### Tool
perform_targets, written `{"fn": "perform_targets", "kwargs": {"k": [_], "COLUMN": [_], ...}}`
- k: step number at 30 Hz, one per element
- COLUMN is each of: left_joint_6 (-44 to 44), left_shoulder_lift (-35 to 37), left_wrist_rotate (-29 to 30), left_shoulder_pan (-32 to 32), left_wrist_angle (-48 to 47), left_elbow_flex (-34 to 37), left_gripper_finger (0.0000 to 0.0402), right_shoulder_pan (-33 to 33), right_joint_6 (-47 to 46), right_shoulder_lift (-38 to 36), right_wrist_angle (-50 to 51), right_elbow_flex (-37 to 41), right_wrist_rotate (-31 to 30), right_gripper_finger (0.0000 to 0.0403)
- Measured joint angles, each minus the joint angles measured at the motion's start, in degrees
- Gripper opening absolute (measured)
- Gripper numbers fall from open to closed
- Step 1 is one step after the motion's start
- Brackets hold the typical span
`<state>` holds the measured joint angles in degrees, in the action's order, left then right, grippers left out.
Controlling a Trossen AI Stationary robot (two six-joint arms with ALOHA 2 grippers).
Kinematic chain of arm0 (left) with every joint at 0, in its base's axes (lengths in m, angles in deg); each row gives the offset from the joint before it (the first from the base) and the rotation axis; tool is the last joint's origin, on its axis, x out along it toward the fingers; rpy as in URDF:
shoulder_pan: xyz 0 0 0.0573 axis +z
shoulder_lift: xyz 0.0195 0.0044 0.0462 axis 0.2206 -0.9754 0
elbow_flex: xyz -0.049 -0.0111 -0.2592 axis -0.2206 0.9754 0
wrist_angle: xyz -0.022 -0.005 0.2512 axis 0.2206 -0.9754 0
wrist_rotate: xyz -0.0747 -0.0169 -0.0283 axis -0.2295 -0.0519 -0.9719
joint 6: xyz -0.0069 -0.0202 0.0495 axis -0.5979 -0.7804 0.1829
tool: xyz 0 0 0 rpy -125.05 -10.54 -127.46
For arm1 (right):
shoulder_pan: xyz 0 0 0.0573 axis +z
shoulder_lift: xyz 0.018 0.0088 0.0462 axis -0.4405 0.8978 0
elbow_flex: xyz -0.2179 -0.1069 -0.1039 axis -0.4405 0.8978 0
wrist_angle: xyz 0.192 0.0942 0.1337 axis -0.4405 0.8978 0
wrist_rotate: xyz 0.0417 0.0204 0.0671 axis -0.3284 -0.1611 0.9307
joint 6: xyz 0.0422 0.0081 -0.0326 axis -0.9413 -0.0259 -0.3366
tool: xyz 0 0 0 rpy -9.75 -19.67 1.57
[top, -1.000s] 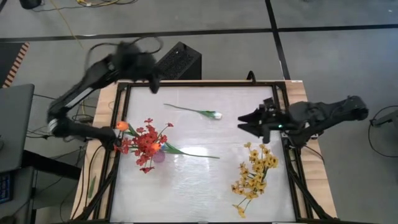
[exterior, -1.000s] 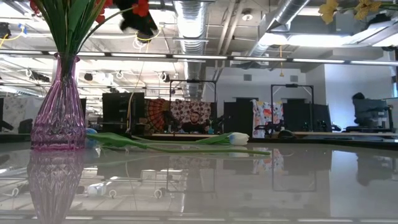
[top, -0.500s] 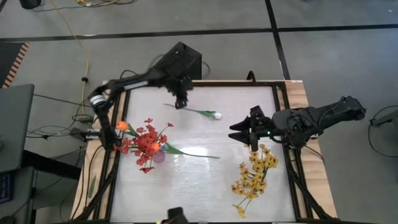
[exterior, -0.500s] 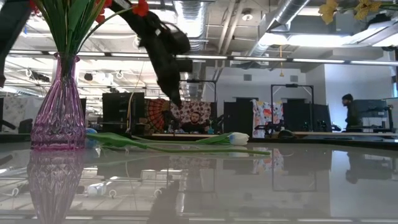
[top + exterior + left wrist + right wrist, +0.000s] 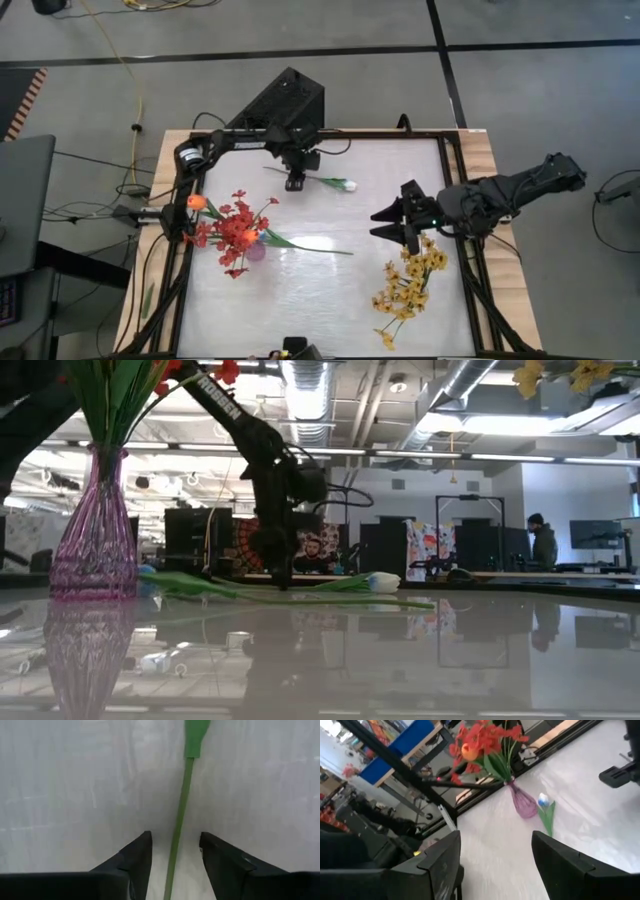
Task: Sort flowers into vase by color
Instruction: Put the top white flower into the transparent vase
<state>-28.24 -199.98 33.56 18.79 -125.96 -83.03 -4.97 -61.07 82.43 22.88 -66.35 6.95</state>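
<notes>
A white-bud flower [image 5: 322, 181] lies flat on the far middle of the table, its bud [image 5: 383, 582] pointing to the table's right. My left gripper [image 5: 293, 183] is down at the table and open. Its fingers [image 5: 135, 857] stand on either side of the green stem [image 5: 179, 825] without touching it. A purple vase [image 5: 254, 250] at the left holds red blossoms [image 5: 234, 232] and an orange tulip [image 5: 196, 202]. A second long-stemmed flower [image 5: 305, 246] lies beside the vase. My right gripper [image 5: 392, 222] hovers open just beyond the yellow spray [image 5: 408, 283].
A black frame [image 5: 320, 133] rims the table, and a black box [image 5: 287, 100] sits beyond the far edge. The table's bare middle [image 5: 330, 300] lies between the vase and the yellow spray. People and desks show in the room behind [image 5: 545, 545].
My left arm has swung from the table's far left corner toward the white-bud flower and come down, its open fingers now straddling the stem. My right gripper has moved a little toward the table's left and near edge, closer to the yellow spray.
</notes>
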Motion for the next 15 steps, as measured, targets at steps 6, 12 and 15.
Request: {"fn": "perform_targets", "kwargs": {"k": [6,12,15], "left_joint_6": [-2.6,-6.0,-8.1], "left_shoulder_lift": [0.4,1.3,5.1], "left_wrist_rotate": [2.1,1.8,-1.2], "left_shoulder_pan": [0.0,-0.2,-0.3], "left_wrist_angle": [-1.4,-3.5,-5.2], "left_elbow_flex": [0.2,0.3,1.0], "left_gripper_finger": [0.0046,0.0002,0.0001], "right_shoulder_pan": [1.8,1.8,1.8], "right_joint_6": [-0.3,-1.3,-2.4], "right_shoulder_lift": [0.0,0.0,-0.1], "right_wrist_angle": [1.3,1.3,1.1], "right_elbow_flex": [0.0,0.0,0.0], "right_wrist_rotate": [-0.1,0.9,1.3], "right_gripper_finger": [0.027,0.027,0.027]}}
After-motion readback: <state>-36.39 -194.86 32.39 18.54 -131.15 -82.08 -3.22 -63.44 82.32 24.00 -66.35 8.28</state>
